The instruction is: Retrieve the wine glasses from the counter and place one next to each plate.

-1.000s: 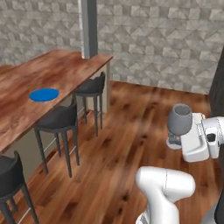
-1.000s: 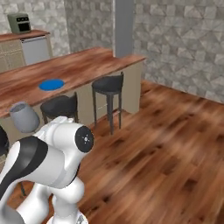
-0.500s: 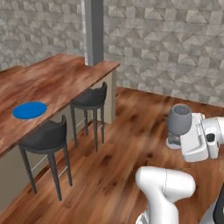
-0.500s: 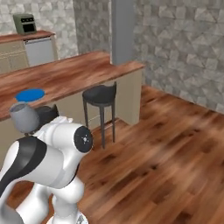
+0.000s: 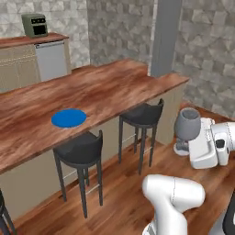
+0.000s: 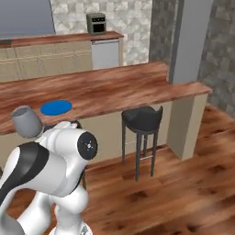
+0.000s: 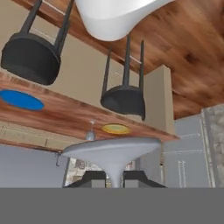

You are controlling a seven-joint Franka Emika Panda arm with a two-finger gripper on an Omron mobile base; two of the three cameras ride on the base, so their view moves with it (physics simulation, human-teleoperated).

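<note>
A blue plate [image 5: 69, 118] is seen near the front edge of the bar top [image 5: 105, 92]; to the right, a wine glass [image 5: 187, 126] is held clenched in the tool [image 5: 183, 146], carried upright, presumably for placement beside it.

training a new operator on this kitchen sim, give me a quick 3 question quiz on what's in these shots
1. True or false: the gripper is shut on a wine glass.
2. Which plate lies on the bar top in both base views?
A. a red one
B. the blue plate
C. a black one
3. Fill in: in the left base view, the two dark ______ stand on the floor along the bar top's near side.

Key: 1 true, the stem sits between the fingers in the hand view. 2 B. 3 stools.
</note>
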